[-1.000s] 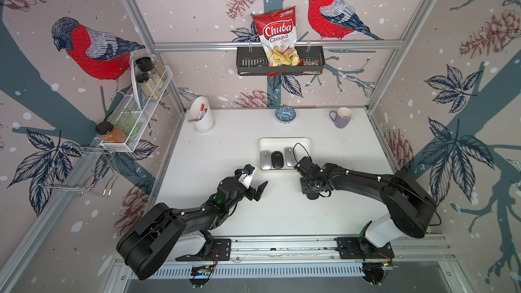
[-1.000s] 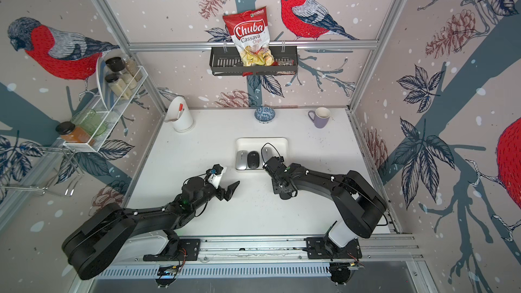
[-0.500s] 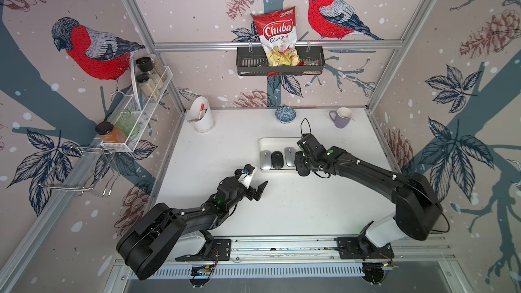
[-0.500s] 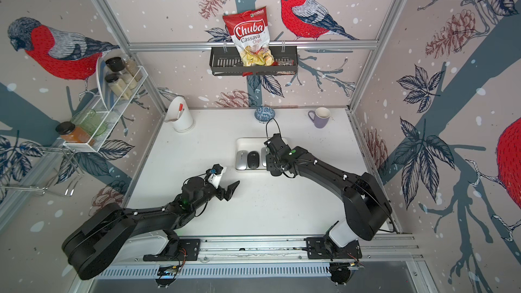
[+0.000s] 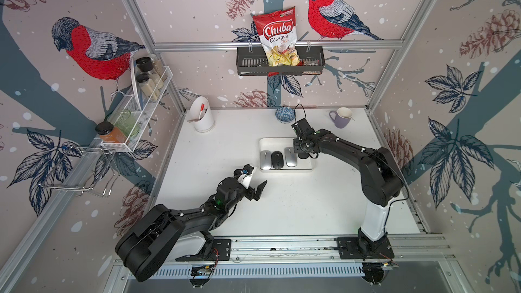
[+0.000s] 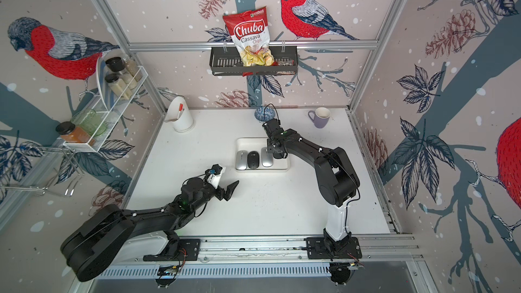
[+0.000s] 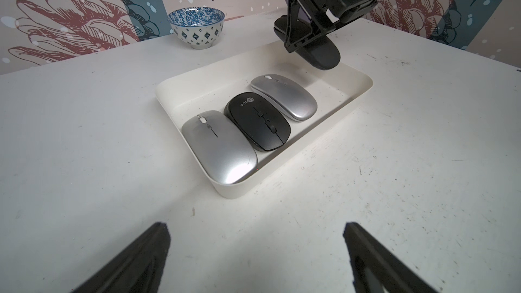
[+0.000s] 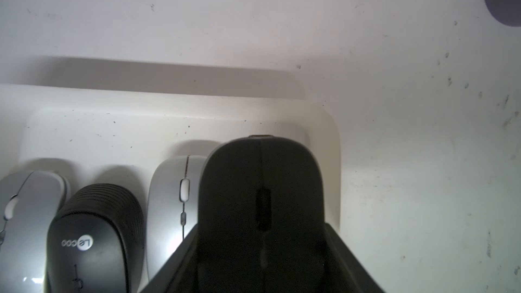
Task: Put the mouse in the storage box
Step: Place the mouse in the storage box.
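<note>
The storage box (image 5: 283,140) (image 6: 284,167) (image 7: 355,102) is a shallow white tray at mid table. It holds a silver mouse (image 5: 265,160), a black mouse (image 5: 277,159) and another silver mouse (image 5: 290,156) side by side. My right gripper (image 5: 303,153) (image 6: 278,153) (image 8: 260,232) is shut on a fourth, black mouse (image 8: 260,181) (image 7: 320,50), which hangs tilted just above the free right end of the box. Nearer the front, my left gripper (image 5: 255,186) (image 6: 225,184) (image 7: 256,229) stands wide open over bare table, with nothing between its fingers.
A blue patterned bowl (image 5: 284,114) and a purple mug (image 5: 341,117) stand along the back edge. A tall white utensil holder (image 5: 202,118) stands at the back left. A wire rack (image 5: 132,114) and a black basket (image 5: 279,62) hang on the walls.
My right gripper has carried the black mouse from the table in front of the box to above the box's right end. The left arm has not moved.
</note>
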### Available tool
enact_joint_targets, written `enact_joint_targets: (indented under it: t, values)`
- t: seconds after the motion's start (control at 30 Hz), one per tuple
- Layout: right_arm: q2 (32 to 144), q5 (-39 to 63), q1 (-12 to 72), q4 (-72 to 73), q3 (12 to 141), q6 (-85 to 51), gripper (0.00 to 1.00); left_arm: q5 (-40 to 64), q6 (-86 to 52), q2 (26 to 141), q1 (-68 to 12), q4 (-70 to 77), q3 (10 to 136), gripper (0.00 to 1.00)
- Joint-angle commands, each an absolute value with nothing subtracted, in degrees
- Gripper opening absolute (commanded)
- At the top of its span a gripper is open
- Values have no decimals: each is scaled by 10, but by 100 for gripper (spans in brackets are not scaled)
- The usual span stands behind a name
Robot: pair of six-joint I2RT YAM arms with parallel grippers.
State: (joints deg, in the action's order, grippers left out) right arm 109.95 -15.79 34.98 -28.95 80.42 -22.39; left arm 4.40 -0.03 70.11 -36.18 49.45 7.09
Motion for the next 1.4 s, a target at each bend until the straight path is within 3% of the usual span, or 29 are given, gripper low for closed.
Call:
enact_joint_targets:
  t: [0.0, 0.53, 0.87, 1.17, 1.37]
  values:
    - [1119, -172, 348, -291, 809, -221, 55, 42, -3, 703, -364, 511, 75, 99]
    - [1143, -160, 352, -269, 784, -220, 61, 38, -6, 719, -364, 496, 88, 99]
    - [1126, -193, 367, -272, 782, -218, 81, 33, -7, 722, -365, 490, 92, 99]
    - [1007, -221, 368, -240, 760, -197, 87, 22, 0, 707, -365, 490, 92, 99]
    - [887, -264, 365, -133, 677, -154, 93, -24, 36, 578, -365, 512, 93, 98]
